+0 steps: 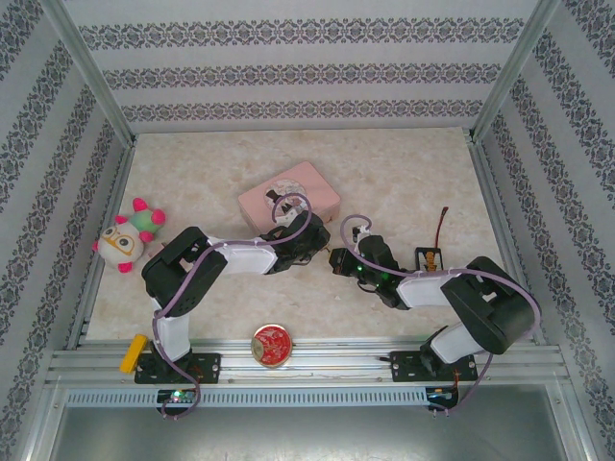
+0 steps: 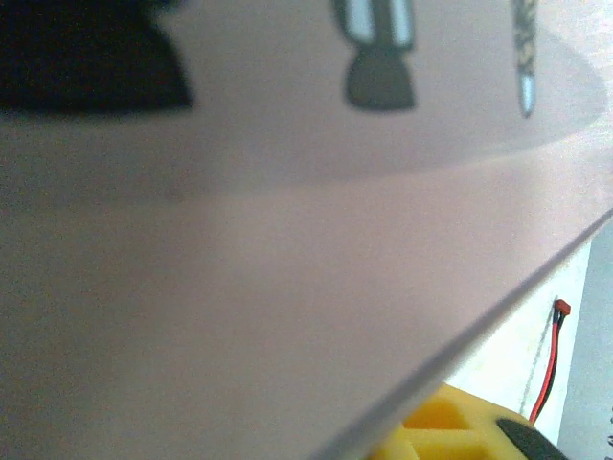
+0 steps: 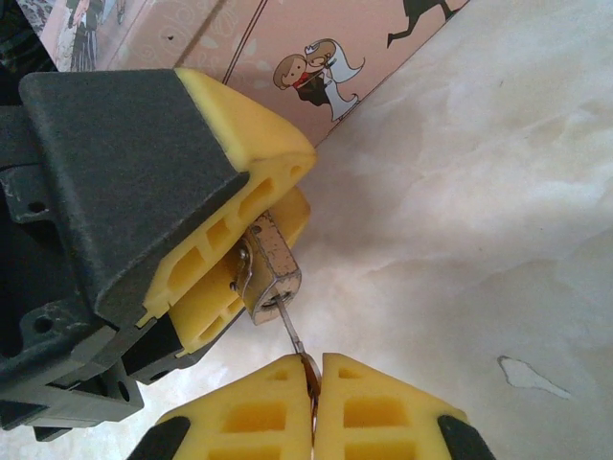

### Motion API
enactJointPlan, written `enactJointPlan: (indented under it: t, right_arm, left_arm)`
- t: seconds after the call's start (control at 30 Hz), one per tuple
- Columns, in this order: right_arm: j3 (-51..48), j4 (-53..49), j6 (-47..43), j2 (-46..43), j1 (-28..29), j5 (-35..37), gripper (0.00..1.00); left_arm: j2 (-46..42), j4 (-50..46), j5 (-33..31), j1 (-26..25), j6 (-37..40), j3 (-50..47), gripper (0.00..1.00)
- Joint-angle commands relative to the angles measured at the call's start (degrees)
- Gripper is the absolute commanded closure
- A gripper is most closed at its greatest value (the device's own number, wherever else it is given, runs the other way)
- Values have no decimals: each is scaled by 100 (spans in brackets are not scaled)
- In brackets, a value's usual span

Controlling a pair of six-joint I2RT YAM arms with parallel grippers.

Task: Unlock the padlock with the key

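Note:
The small brass-coloured padlock (image 3: pixel 273 273) is clamped between the yellow fingers (image 3: pixel 239 163) of my left gripper (image 1: pixel 320 252), its keyhole end facing my right gripper. My right gripper (image 3: pixel 314 362) is shut on the head of the key (image 3: pixel 290 331). The thin key blade reaches up into the keyhole. Both grippers meet just above the marble table, in front of the pink tin box (image 1: pixel 288 197). The shackle is mostly hidden behind the left fingers. In the left wrist view the pink tin box (image 2: pixel 239 287) is pressed close, with a yellow fingertip (image 2: pixel 441 431) at the bottom.
A plush toy (image 1: pixel 130 235) lies at the left. A round red-gold tin (image 1: pixel 272 344) and a yellow block (image 1: pixel 133 352) sit near the front rail. A small black part with a red wire (image 1: pixel 430 257) lies behind my right arm. Patterned walls enclose the table.

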Motion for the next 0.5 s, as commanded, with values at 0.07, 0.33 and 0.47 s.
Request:
enactJointPlan:
  t: [0.07,0.33,0.47]
  right_arm:
    - [6,291,20,-11,73,9,100]
    - [105,431,98,182,79,-38,100]
    - [166,452,155,303,68,-116,100]
  left_arm:
    - [246,430,856,-3,-754,-134,90]
    - [244,441,902,-3,-749,-132,90]
    - [221,454,928,-3,-741,-140,90]
